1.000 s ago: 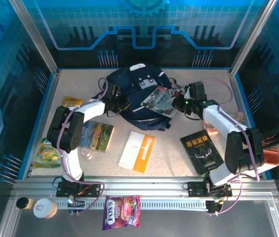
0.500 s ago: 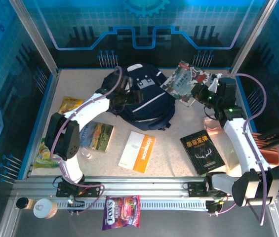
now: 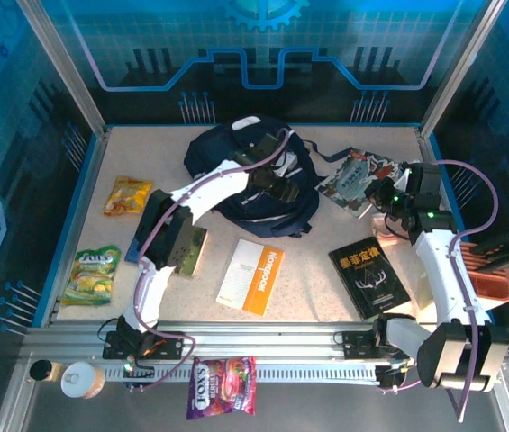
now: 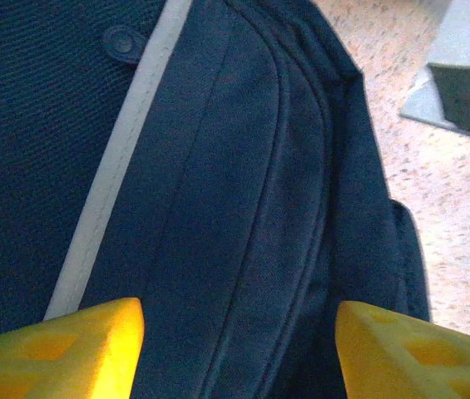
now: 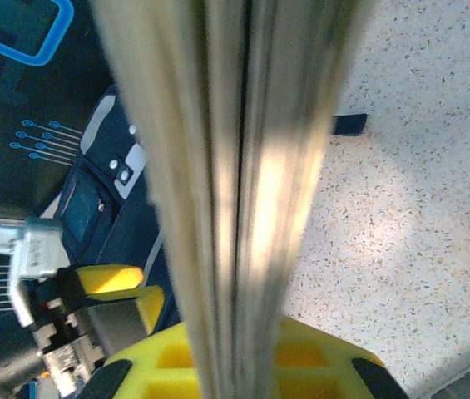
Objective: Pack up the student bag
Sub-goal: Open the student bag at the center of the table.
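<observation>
Navy fabric of the student bag (image 3: 236, 153) lay directly beneath the left end effector (image 3: 278, 186), jaws apart and empty. The right end effector (image 3: 383, 194) clamped a book (image 3: 353, 174), the bag to its left; the bag's mouth probably needed holding wide first.

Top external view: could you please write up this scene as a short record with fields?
bag: student bag, far middle of the table
left arm: left gripper open, over the bag's navy fabric
right arm: right gripper shut on the illustrated book, right of the bag
loose items: black book; orange-and-white book; yellow snack packet; green snack packet
</observation>
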